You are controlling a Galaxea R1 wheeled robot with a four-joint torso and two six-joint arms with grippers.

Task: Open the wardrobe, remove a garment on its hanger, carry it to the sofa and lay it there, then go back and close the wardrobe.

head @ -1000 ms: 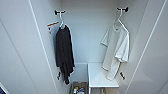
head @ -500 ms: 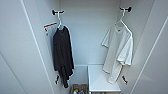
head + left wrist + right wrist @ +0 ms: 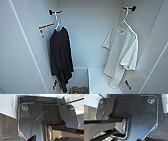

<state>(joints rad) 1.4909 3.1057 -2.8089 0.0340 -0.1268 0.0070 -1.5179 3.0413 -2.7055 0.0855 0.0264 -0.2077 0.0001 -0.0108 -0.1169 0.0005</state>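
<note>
The wardrobe [image 3: 90, 37] stands open in the head view, with its white doors [image 3: 20, 62] swung out to either side. On the right inside, the garment [image 3: 122, 55], a white short-sleeved T-shirt, hangs on its thin white hanger [image 3: 125, 18] from a black peg [image 3: 132, 8]. The sofa is out of view. The wrist views show dark robot parts over dark carpet.
A black top [image 3: 60, 57] hangs on another white hanger [image 3: 57, 20] at the left inside. A white shelf block [image 3: 100, 82] fills the lower right of the wardrobe. A small box-like item [image 3: 78, 90] lies on the bottom at the left. An orange-edged label [image 3: 46, 27] sits on the left wall.
The head camera has come a little closer to the open wardrobe, so both hanging tops look larger. The clothes themselves have not moved.
</note>
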